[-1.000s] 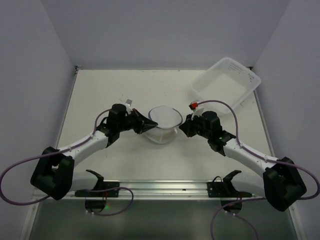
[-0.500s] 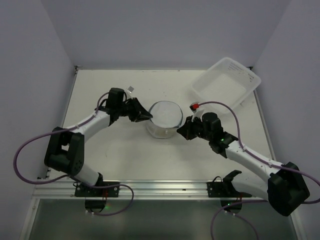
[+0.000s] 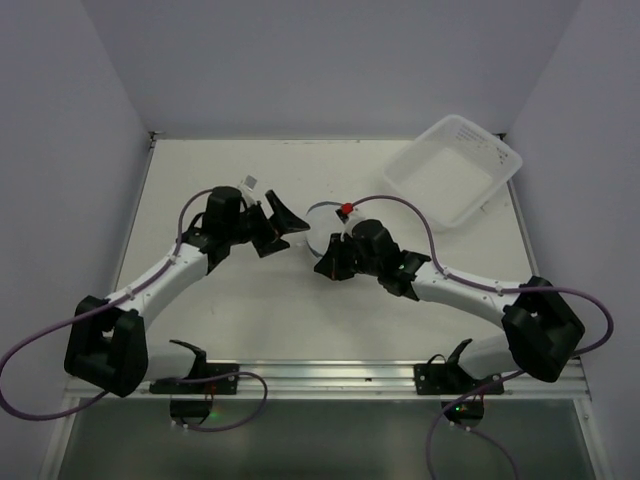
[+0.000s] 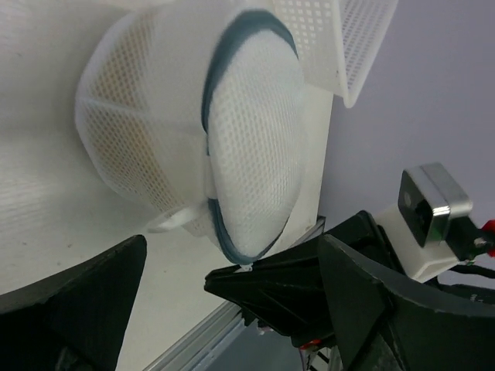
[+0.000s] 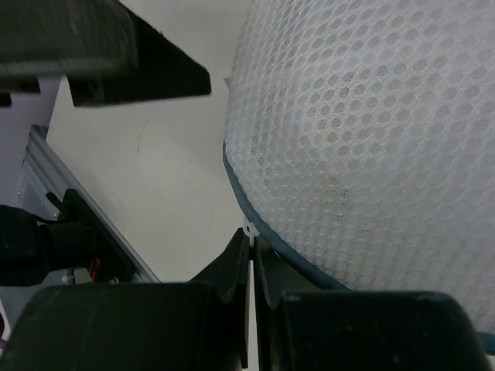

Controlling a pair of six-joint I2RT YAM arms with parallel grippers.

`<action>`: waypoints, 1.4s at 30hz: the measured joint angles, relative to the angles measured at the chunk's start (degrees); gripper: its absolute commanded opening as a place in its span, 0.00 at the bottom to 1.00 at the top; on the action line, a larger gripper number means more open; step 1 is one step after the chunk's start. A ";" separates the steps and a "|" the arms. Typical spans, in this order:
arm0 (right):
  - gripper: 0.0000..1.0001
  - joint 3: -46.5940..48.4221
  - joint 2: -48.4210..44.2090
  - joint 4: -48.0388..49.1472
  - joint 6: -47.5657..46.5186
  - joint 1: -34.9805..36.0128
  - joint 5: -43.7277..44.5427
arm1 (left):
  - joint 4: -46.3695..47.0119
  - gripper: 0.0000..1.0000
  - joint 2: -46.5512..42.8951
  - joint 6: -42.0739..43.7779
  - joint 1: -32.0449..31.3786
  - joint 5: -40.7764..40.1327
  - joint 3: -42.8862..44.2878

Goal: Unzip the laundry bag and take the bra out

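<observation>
Laundry bag (image 4: 155, 116) at centre of table (image 3: 200, 170). Right gripper (image 5: 253, 239) nearer: jaws nipped together, seemingly on small white zipper pull (image 5: 248, 229) at dark zipper band (image 4: 213, 93). Left gripper (image 3: 288, 213) spread wide, just beside bag's left side, holding nothing. Unzipping path follows band's curve round rim.

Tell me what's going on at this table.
Two robot arms are working on a white mesh laundry bag on the table. The right end effector is shut on the small white zipper pull at the bag's dark band. The left end effector is open beside the bag, its fingers spread and gripping nothing. The bag looks zipped, with nothing taken out yet.
</observation>
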 measured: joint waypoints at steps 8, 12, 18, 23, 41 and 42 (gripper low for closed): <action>0.00 0.68 1.09 0.28 0.55 0.02 0.28 | 4.11 0.48 5.01 -4.44 -8.07 -2.10 -2.21; 0.00 0.72 1.03 0.07 0.28 0.09 1.40 | 5.11 0.00 6.69 -5.68 -8.15 -3.26 -2.21; 0.00 -1.90 -3.34 -2.54 -2.86 -0.98 4.11 | 5.49 0.00 6.67 -4.52 -8.37 -3.50 -2.01; 0.00 -5.62 -10.84 -8.17 -6.25 -11.23 4.87 | 3.72 0.00 6.64 0.33 -6.43 -2.10 -0.55; 0.00 -0.61 -2.86 -4.09 -2.73 -7.06 -6.88 | -7.39 0.92 18.86 16.85 2.97 0.68 18.88; 0.00 -0.61 -2.12 -2.67 -1.42 -6.05 -7.06 | -7.45 0.97 18.45 16.35 2.99 0.50 18.67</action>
